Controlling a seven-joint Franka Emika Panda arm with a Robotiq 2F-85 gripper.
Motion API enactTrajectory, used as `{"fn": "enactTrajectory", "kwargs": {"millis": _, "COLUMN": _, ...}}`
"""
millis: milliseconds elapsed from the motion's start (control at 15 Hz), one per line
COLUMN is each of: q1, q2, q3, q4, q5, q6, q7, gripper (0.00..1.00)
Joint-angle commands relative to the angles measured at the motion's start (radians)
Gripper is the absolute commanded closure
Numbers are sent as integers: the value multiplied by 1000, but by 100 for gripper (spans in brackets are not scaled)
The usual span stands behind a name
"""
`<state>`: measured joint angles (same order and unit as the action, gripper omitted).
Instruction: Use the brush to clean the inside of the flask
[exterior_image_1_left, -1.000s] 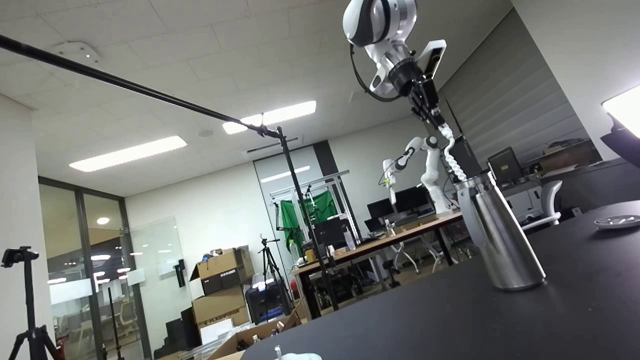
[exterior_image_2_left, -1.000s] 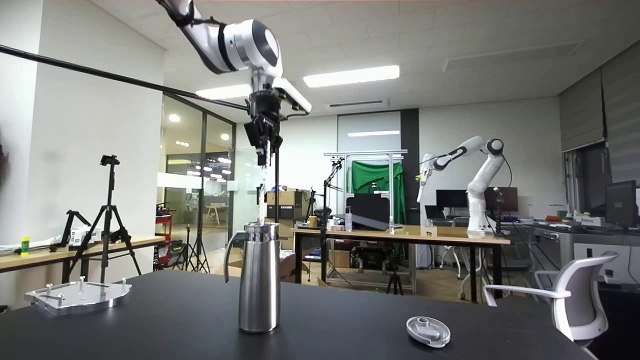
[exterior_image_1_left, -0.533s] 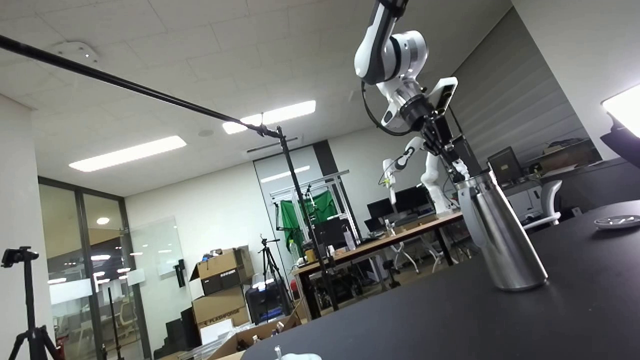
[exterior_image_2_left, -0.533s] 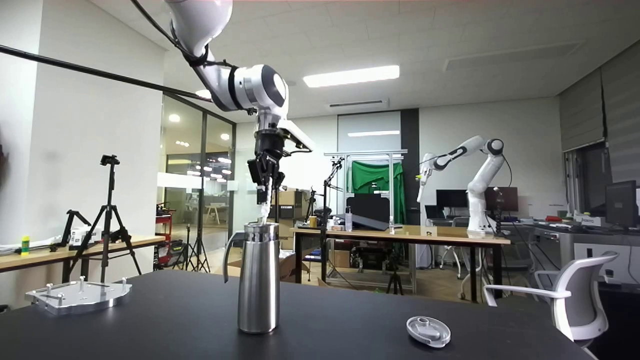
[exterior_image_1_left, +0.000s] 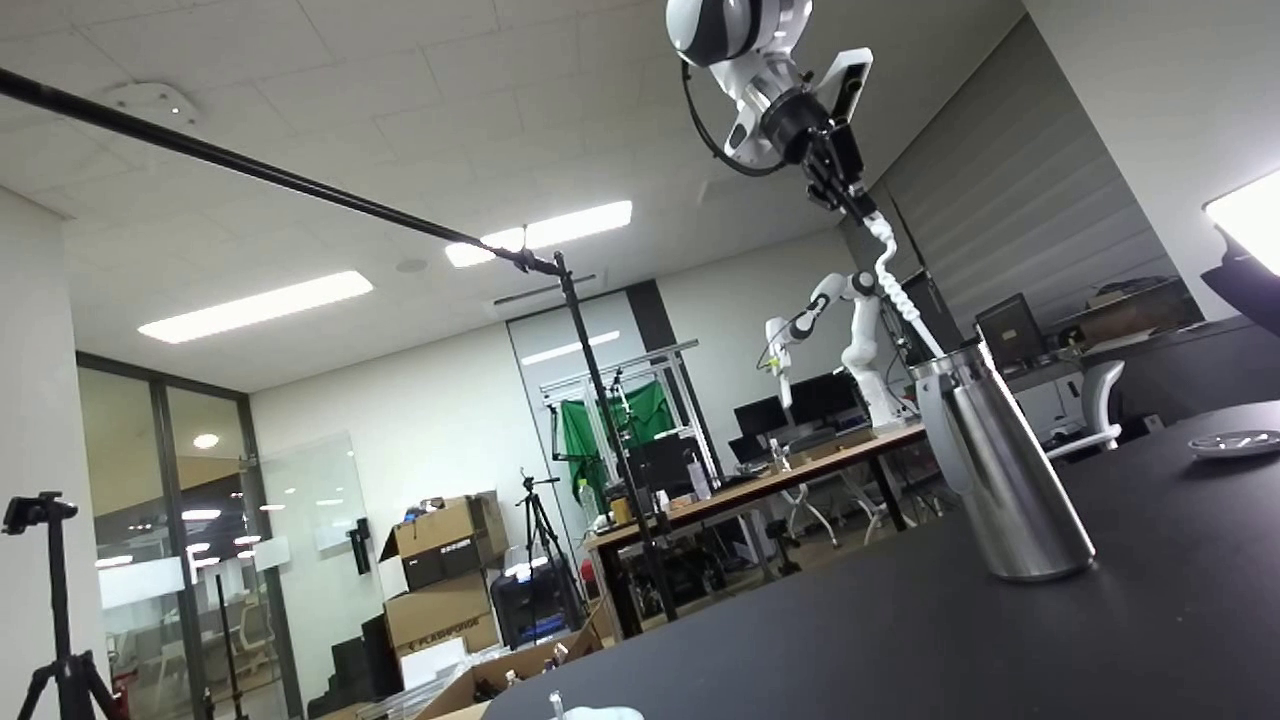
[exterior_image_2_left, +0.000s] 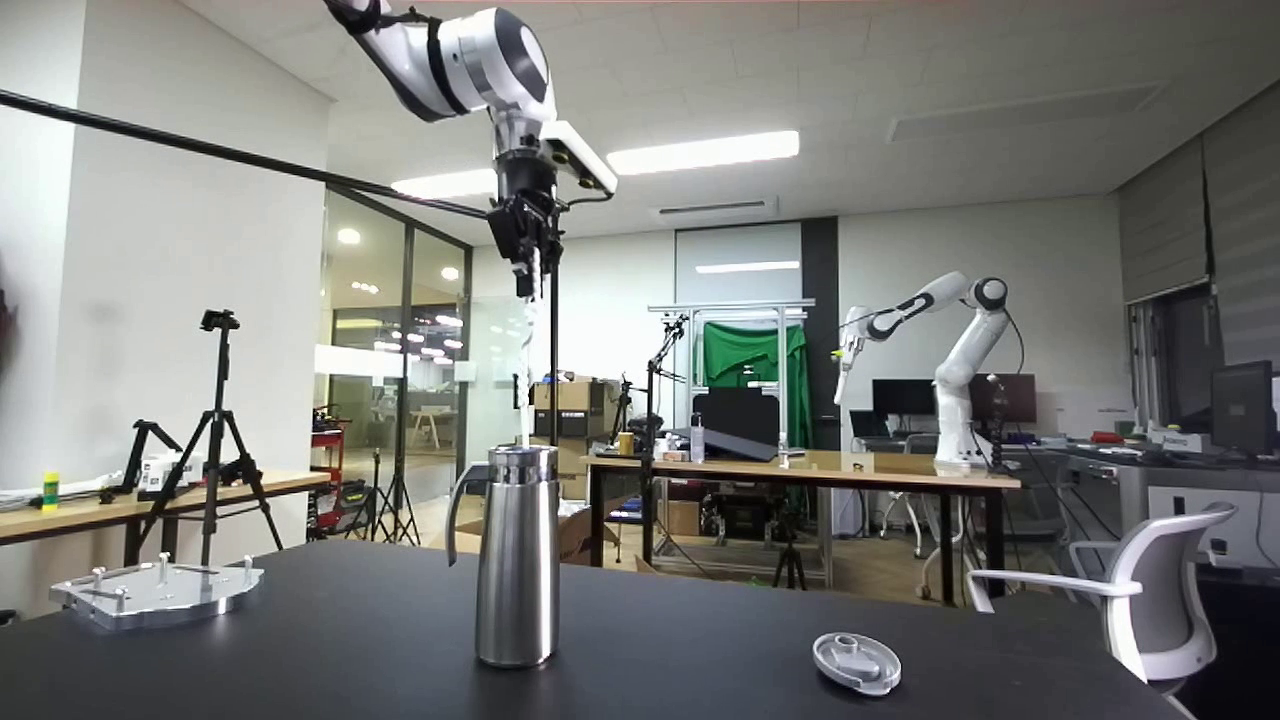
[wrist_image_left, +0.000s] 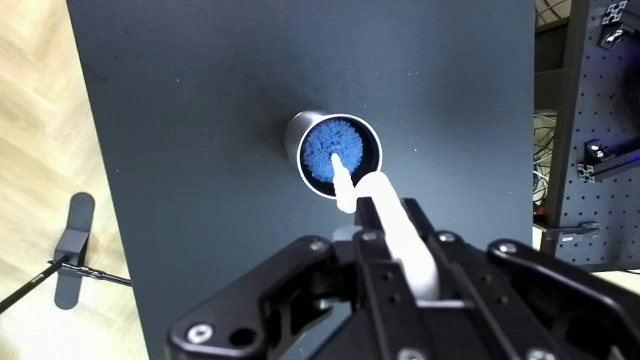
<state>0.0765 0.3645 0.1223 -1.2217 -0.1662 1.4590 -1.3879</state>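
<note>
Tall silvery metal flask (exterior_image_2_left: 518, 575) could tip if we pull our black two-fingered claw (wrist_image_left: 388, 202) sideways, clamped above it on the blue-bristled, white twist-handled brush (wrist_image_left: 343, 185) reaching inside.

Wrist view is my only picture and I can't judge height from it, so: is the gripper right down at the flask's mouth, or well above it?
Observer: Well above: both exterior views show a long stretch of white brush handle between the gripper and the flask.
Operator: It looks slanted to me. Is the flask tilted?
Observer: No, in an exterior view it stands upright on the black table.
Operator: And the lid?
Observer: The lid lies on the table, apart from the flask, toward the picture's right in both exterior views.
</note>
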Motion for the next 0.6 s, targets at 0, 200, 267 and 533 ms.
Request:
{"fn": "enactTrajectory", "kwargs": {"millis": 0, "q1": 3, "q2": 11, "q3": -1, "q4": 38, "q5": -10, "q6": -43, "q7": -21, "gripper": 96}}
{"fn": "enactTrajectory", "kwargs": {"millis": 200, "q1": 2, "q2": 12, "q3": -3, "q4": 33, "q5": -11, "q6": -53, "q7": -17, "gripper": 52}}
{"fn": "enactTrajectory", "kwargs": {"millis": 267, "q1": 1, "q2": 10, "q3": -3, "q4": 32, "q5": -9, "q6": -54, "q7": -17, "gripper": 44}}
{"fn": "enactTrajectory", "kwargs": {"millis": 533, "q1": 3, "q2": -8, "q3": -3, "q4": 20, "q5": -18, "q6": -46, "q7": -12, "gripper": 18}}
